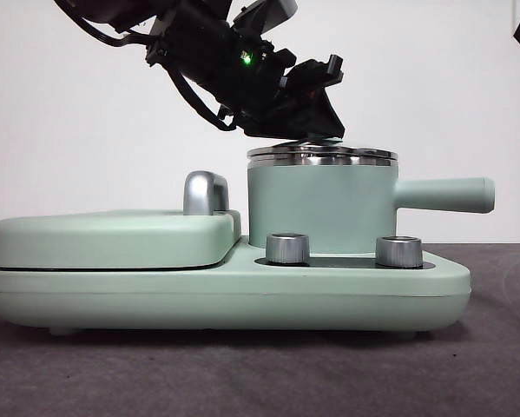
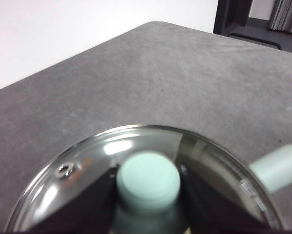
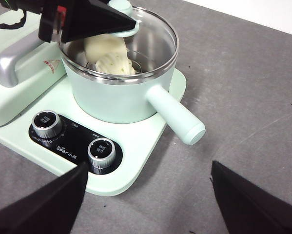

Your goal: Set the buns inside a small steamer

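Grey tabletop: left fingers (image 2: 148, 204) clamp lid knob (image 2: 148, 181) atop small steamer (image 1: 320, 208).

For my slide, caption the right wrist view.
Left gripper holds the lid knob over the small steamer, both buns inside.

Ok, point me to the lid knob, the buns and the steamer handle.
lid knob (image 2: 148, 179), left wrist view, its flat green top.
buns (image 3: 112, 62), right wrist view, the ribbed one's ridges, seen through the glass.
steamer handle (image 1: 442, 195), front view, middle of its shaft.
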Controlling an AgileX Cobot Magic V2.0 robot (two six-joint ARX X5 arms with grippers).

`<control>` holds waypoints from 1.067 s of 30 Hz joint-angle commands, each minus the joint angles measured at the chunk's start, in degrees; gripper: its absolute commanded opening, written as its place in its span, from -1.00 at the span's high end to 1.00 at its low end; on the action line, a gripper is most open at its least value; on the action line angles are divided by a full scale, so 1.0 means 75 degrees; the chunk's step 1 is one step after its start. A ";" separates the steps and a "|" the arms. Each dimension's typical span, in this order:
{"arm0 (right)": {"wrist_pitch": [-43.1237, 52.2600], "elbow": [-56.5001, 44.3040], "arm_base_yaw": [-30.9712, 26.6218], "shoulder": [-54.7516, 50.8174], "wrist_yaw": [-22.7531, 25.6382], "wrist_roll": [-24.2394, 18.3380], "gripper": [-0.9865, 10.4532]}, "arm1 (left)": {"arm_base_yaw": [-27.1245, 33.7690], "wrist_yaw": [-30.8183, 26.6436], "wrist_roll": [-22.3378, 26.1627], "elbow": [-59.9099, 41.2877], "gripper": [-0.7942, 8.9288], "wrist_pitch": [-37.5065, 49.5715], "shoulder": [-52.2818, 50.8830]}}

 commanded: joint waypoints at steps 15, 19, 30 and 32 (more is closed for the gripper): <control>0.0079 0.0038 0.0047 0.0035 0.0006 0.0085 0.13 | 0.0099 -0.0035 -0.0562 0.0099 0.24 -0.2072 -0.1247; 0.0079 0.0038 0.0047 0.0035 -0.0154 0.0085 0.13 | 0.0274 -0.0035 -0.1169 0.0099 0.24 -0.3430 -0.1894; 0.0679 0.0038 0.0047 0.0332 -0.0428 0.0047 0.13 | 0.0807 -0.0026 -0.1588 -0.0609 0.24 -0.4779 -0.3582; 0.0927 0.0041 0.0047 0.0501 -0.0542 0.0015 0.13 | 0.0921 -0.0029 -0.1591 -0.0988 0.24 -0.4744 -0.4016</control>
